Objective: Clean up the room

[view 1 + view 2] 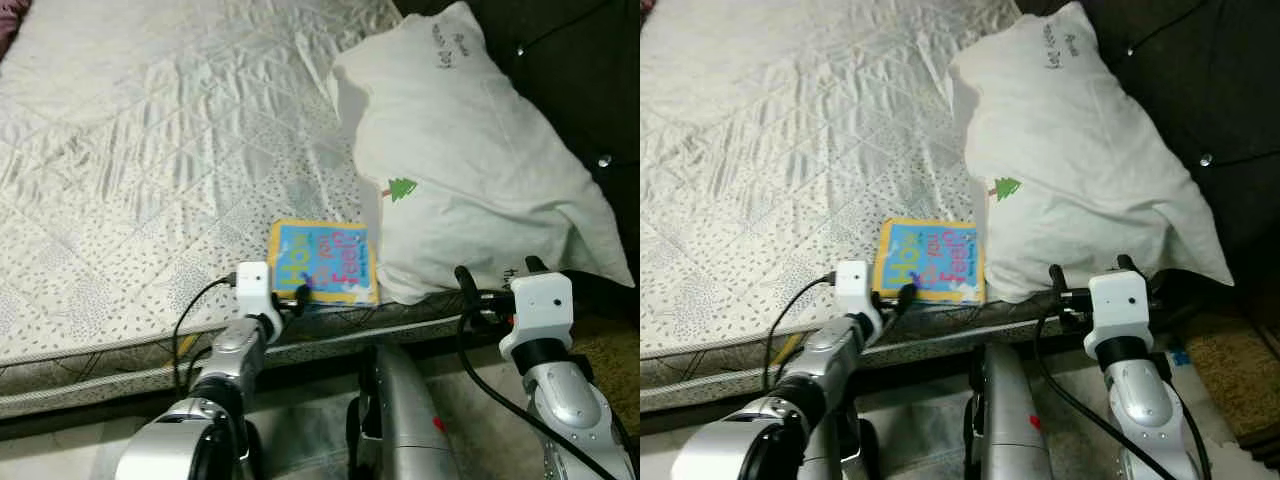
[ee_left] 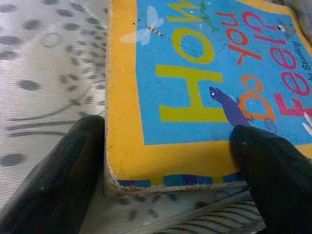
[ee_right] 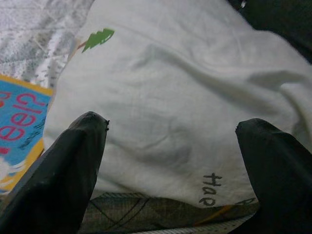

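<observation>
A thick board book with a yellow border, blue cover and worn corners lies flat near the mattress edge. The left gripper is spread wide around its near corner, one finger beside the edge, the other over the cover. Just beside the book lies a soft white pillow with a green tree print; the right gripper gapes wide before it, holding nothing. The mattress cover is quilted, speckled fabric

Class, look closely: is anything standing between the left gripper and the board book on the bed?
Nothing visible. The open left gripper already straddles the near corner of the board book, which lies on the bed.
</observation>
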{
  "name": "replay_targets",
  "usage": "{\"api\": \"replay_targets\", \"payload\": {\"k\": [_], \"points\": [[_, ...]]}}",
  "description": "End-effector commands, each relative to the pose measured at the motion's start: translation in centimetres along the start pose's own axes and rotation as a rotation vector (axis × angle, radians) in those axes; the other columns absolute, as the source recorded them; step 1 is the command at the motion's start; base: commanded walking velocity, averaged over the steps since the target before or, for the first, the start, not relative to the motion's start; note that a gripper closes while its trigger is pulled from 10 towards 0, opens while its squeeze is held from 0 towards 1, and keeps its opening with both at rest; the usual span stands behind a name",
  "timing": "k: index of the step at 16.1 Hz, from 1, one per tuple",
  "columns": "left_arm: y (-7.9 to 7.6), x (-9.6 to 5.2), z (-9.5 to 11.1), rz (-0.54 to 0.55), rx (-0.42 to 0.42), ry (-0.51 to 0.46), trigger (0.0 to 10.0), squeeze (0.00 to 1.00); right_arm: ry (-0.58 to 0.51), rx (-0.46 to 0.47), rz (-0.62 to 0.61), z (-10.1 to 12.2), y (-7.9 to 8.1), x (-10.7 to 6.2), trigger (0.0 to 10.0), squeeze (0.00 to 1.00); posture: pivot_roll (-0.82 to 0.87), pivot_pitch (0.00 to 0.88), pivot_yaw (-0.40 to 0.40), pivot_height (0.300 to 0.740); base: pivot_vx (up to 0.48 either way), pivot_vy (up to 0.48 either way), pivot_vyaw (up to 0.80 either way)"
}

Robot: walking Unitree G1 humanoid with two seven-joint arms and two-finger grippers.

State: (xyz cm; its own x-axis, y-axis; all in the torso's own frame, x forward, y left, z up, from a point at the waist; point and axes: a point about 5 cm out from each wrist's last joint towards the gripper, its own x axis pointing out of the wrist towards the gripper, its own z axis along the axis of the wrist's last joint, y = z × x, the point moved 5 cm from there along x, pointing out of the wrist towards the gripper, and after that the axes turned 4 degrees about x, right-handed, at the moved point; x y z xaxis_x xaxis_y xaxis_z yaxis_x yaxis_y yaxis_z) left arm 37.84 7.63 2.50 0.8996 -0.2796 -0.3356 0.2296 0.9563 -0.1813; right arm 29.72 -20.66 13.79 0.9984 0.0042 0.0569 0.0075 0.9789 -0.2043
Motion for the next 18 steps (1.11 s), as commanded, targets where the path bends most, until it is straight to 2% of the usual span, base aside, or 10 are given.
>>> {"api": "replay_targets", "payload": {"k": [1, 3, 9, 10, 13, 14, 18], "points": [[-1.1, 0.0, -0.8, -0.031, 0.01, 0.027, 10.0, 0.0, -0.002, 0.004, -0.005, 0.4, -0.2, -0.3, 10.0, 0.0, -0.25, 0.302, 0.005, 0.562, 0.0, 0.0, 0.0], [-2.7, 0.1, -1.2, -0.067, 0.012, 0.038, 10.0, 0.0, 0.0, 0.004, -0.006, 0.4, -0.2, -0.2, 10.0, 0.0, -0.25, 0.298, 0.007, 0.562, 0.0, 0.0, 0.0], [-5.3, -0.3, -2.7, -0.127, 0.008, 0.059, 10.0, 0.0, -0.012, 0.008, -0.003, 0.7, 0.0, 0.5, 10.0, 0.0, -0.24, 0.281, 0.01, 0.562, 0.0, 0.0, 0.0], [-5.6, -0.5, -3.0, -0.132, 0.031, 0.056, 10.0, 0.0, -0.015, 0.009, 0.0, 0.7, 0.1, 0.6, 10.0, 0.0, -0.24, 0.278, 0.011, 0.562, 0.0, 0.0, 0.0], [-5.2, -0.6, -2.9, -0.1, 0.073, 0.03, 10.0, 0.0, -0.016, 0.009, 0.002, 0.6, 0.1, 0.7, 10.0, 0.0, -0.23, 0.274, 0.012, 0.562, 0.0, 0.0, 0.0], [-4.6, -0.8, -2.1, -0.069, 0.104, -0.027, 10.0, 0.0, -0.016, 0.01, 0.0, 0.6, 0.1, 0.9, 10.0, 0.0, -0.22, 0.267, 0.014, 0.562, 0.0, 0.0, 0.0], [-2.2, -2.1, -0.4, 0.031, 0.2, -0.138, 10.0, 0.0, -0.017, 0.016, -0.002, 0.3, 0.3, 1.4, 10.0, 0.0, -0.19, 0.254, 0.023, 0.562, 0.0, 0.0, 0.0]]}}
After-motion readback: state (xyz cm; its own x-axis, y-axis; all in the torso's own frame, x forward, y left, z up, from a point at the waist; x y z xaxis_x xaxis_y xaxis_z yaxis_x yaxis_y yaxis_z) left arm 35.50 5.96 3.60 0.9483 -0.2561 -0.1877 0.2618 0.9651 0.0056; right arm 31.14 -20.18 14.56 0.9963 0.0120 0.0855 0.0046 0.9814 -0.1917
